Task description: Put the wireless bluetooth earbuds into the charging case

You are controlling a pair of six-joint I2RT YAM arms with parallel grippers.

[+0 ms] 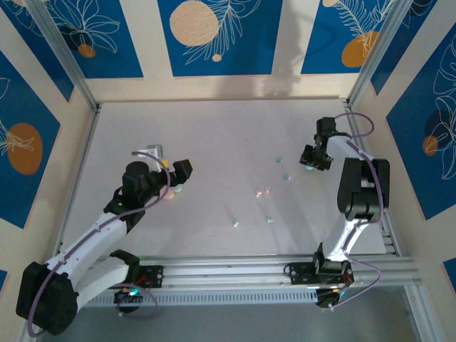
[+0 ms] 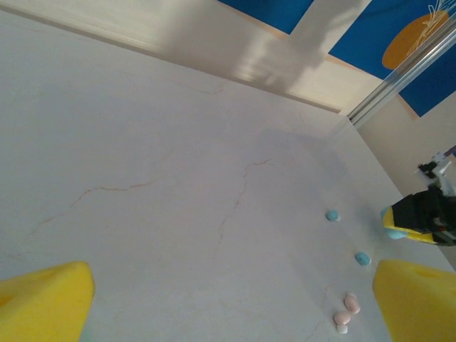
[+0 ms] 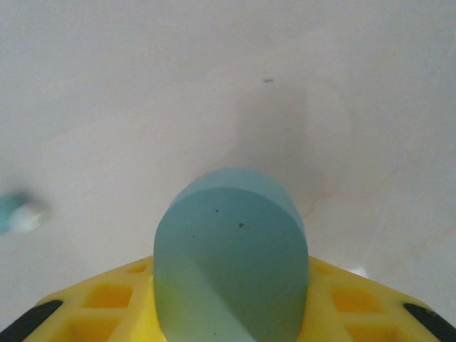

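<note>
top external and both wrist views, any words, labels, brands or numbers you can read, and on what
No readable text in any view.
wall panels: only leaf and circle drawings, no lettering.
pale blue case: plain, with a few dark specks, no print.
earbuds: too small to show any marking.

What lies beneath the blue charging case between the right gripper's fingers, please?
Pale table shows beyond the blue charging case; whatever lies directly beneath is covered by the case itself.
</note>
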